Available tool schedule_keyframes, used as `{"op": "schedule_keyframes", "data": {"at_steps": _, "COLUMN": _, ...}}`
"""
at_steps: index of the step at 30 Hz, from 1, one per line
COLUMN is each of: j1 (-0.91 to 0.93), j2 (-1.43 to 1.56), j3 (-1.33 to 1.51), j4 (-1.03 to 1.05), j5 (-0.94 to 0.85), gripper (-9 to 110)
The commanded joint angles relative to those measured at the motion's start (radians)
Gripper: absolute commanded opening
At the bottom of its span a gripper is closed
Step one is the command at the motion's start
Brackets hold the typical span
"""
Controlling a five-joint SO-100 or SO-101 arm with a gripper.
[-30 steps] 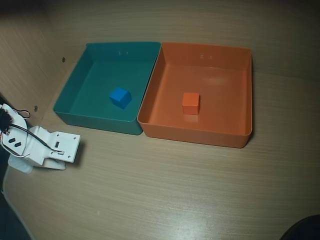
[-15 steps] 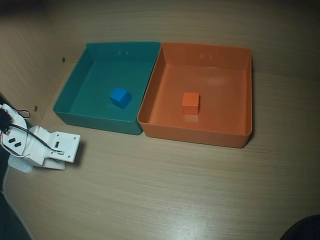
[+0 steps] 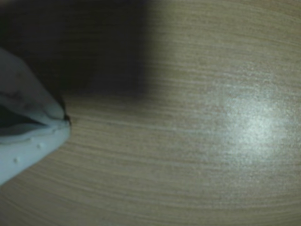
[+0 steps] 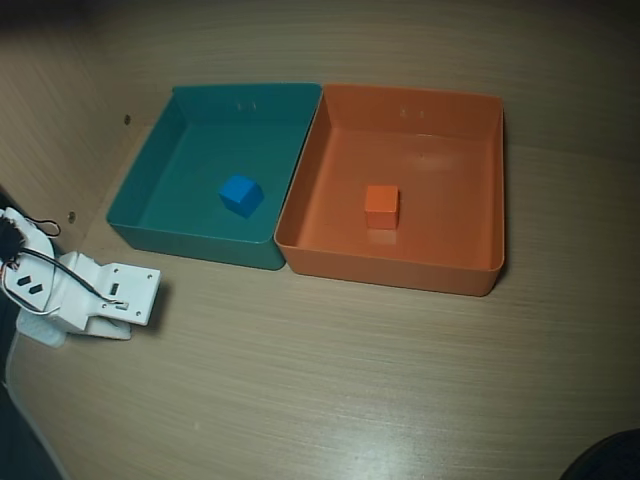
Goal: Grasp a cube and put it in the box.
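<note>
The fingers poke in from the left edge of the wrist view, pale and blurry, and their tips look pressed together with nothing between them, so closed and empty as far as I can see. They sit low over bare wood-grain bench, with a dark shadow filling the upper left of that view and a bright glare patch off to the right. No cube or tray shows up in the wrist view at all.

In the overhead view the white arm is folded down at the far left edge of the bench, with a few black wires looping over it. The fingers themselves are hard to make out there.

Well apart from the arm, toward the top middle, two trays sit side by side with their walls touching. The teal tray is on the left with a small blue cube resting on its floor, roughly in the middle. The orange box is on the right, and the orange cube sits inside it on the floor, a bit left of centre and clear of all four walls. It stands flat, not tilted.

A dark rounded thing cuts into the bottom right corner of the overhead view; can't tell what it is.
</note>
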Motion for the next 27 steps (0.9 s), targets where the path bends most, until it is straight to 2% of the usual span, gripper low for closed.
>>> {"op": "schedule_keyframes", "data": {"at_steps": 1, "j1": 0.0, "j2": 0.003, "j3": 0.066, "j4": 0.018, "j5": 0.003, "gripper": -6}}
{"op": "schedule_keyframes", "data": {"at_steps": 27, "j1": 0.0, "j2": 0.003, "j3": 0.066, "j4": 0.018, "j5": 0.003, "gripper": -6}}
